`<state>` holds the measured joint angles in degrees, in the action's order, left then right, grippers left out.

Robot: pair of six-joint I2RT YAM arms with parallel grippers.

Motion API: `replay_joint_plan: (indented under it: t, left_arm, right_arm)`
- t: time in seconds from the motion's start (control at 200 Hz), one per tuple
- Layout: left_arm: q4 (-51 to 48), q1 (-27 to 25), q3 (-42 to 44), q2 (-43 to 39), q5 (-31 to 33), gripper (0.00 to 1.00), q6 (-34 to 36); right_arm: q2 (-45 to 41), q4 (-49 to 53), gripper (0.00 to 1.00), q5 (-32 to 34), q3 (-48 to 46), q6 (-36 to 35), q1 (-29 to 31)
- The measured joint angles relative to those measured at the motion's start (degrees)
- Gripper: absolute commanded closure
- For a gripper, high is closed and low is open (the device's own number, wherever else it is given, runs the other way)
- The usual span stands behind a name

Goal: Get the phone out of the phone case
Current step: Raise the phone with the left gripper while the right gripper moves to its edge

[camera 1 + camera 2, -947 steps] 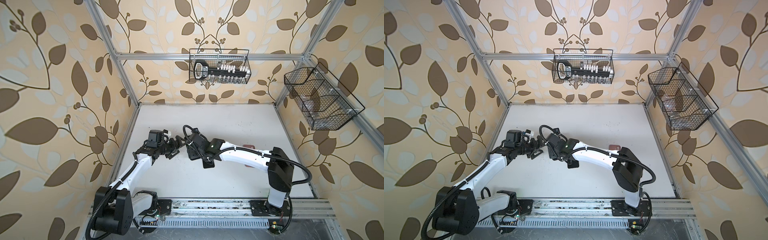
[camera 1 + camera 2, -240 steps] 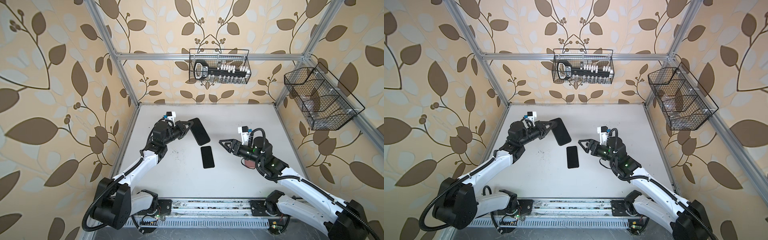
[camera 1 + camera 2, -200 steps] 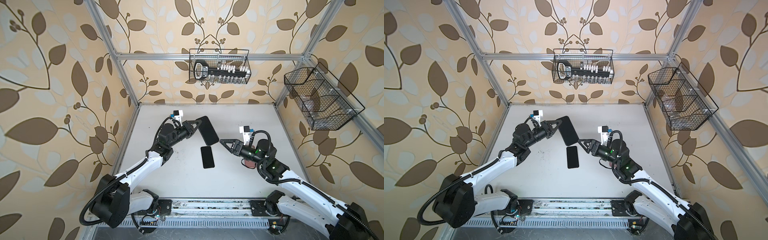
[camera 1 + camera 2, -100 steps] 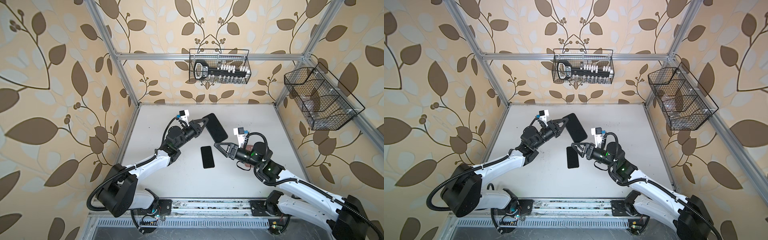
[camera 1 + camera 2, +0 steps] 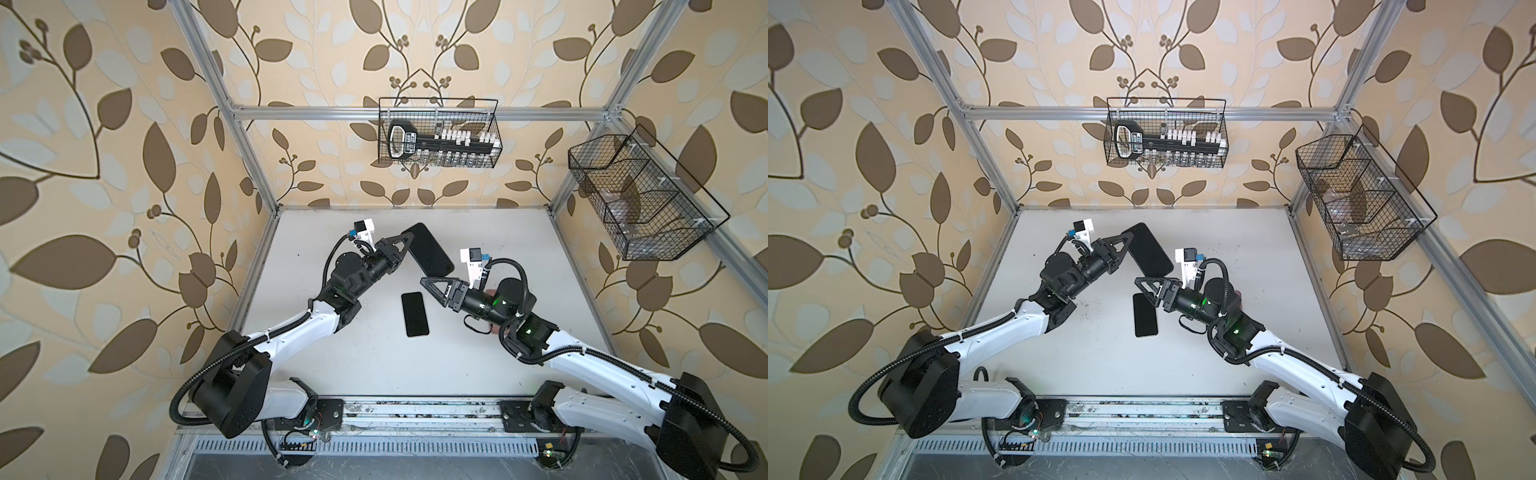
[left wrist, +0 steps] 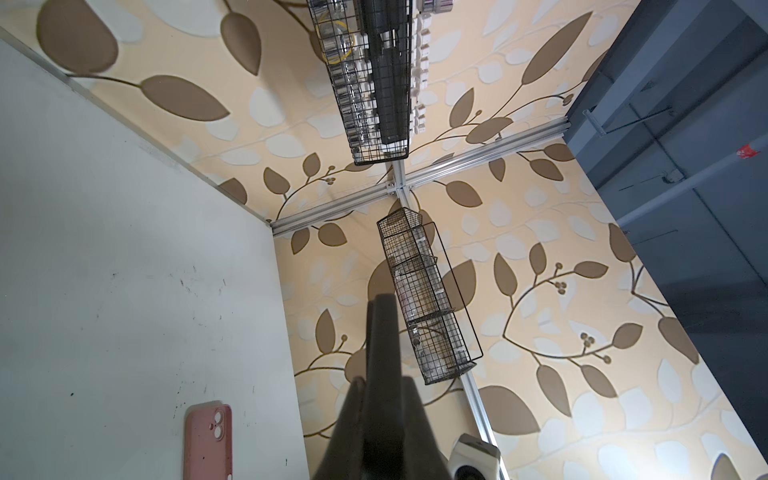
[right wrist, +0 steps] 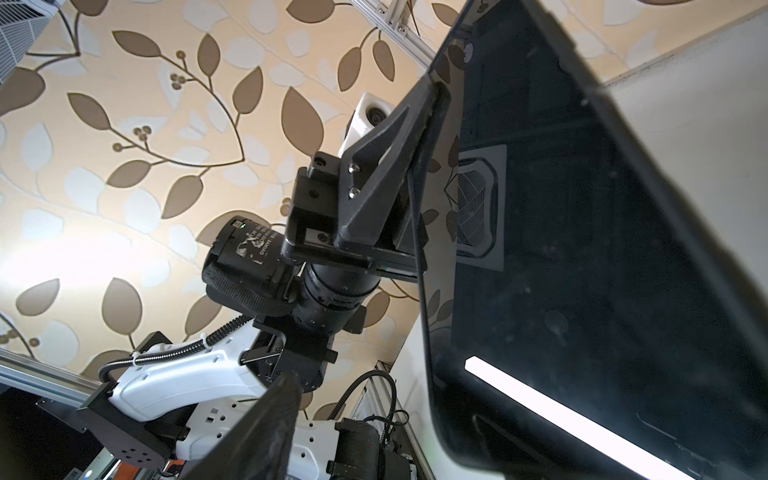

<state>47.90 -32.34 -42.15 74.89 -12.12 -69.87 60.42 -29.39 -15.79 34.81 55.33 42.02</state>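
So, going L to R in both top views. The L gripper (image 5: 406,243) was clamped tight on a black phone (image 5: 430,254) near its far end. It held the phone tilted, up off the table (image 5: 353,365), w/ the free end toward the R arm. In the R wrist view the phone's upper face was mirror-glossy w/ a ceiling light reflected in it, so I read it as a phone. Whether a thin black case was round it, couldn't tell.

Below it a second black slab (image 5: 414,314) lay flat on the table, apart from both grippers. Phone or empty shell, not clear.

Next, the R gripper (image 5: 427,283) sat just beside the phone's free end w/ its jaws apart. One finger (image 7: 266,432) showed clear of the phone's edge and the other was hidden. No contact seen.

Furthest R, a pink case (image 6: 208,440) lay back-up on the table, mostly hidden under the R arm in the top views.

Step in hand, prob.: R takes the phone's free end. To do it well:
- Bring the jaws square over the flat faces, not a corner.
- Get well onto the body before closing, as the glass looked slippery.
- L shouldn't let go until R's grip is firm.
- Stay above the slab underneath.
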Motion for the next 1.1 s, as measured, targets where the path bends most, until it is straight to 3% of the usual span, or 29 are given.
replay_joint_plan:
  t: [0.57, 1.1]
  left_arm:
    - [-0.66, 0.00, -0.59, -0.79, 0.13, 1.00, 0.44]
    - [-0.04, 0.00, -1.29, -0.52, 0.15, 1.00, -0.90]
  right_arm:
    - [0.09, 0.24, 0.36, 1.53, 0.48, -1.64, 0.39]
    - [0.09, 1.75, 0.44, 7.50, 1.55, -6.62, 2.56]
